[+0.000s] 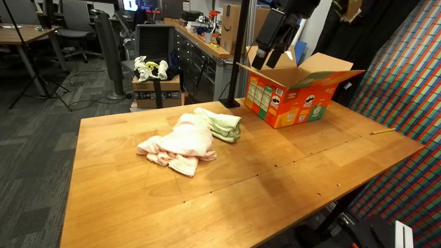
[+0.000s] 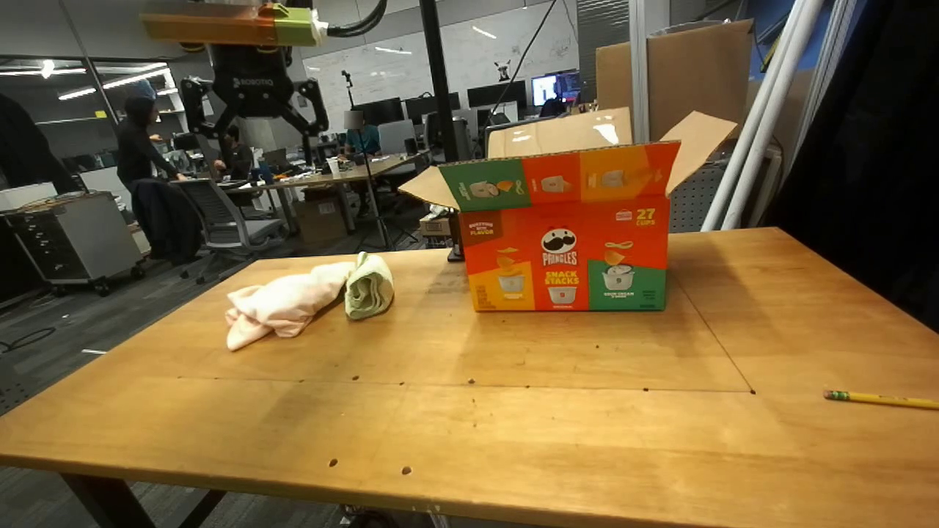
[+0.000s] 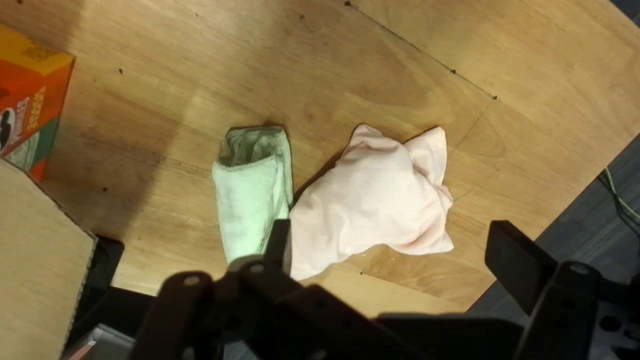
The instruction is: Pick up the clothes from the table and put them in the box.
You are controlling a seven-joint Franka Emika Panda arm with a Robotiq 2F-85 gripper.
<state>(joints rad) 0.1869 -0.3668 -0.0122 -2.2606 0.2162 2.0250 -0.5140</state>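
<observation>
Fingers (image 3: 517,262) stand spread wide and released, raised well above the table (image 2: 543,440); in the wrist view they are dark and blurred along the lower edge. On the table, side by side and touching, lie a pale pink cloth (image 1: 187,137) and a pale green cloth (image 1: 225,127). The pink one, nearly cream where light catches it, is a loose, crumpled mound with soft creases and pointed corners poking out. The green one is neater, rolled into a flattened tube with layered edges, its hollow end plain in the wrist view. In an exterior view the pink covers one end of the green, and in the wrist view a fingertip blocks part of where they meet. Near the green cloth, a Pringles Snack Stacks carton (image 2: 565,257) sits upright on the table, orange-red with green and yellow panels, its brown flaps spread. Walls and flaps hide its floor, and the wrist view cuts much of it off. Farther out lies a yellow pencil (image 2: 884,400), cropped by the frame in an exterior view.
</observation>
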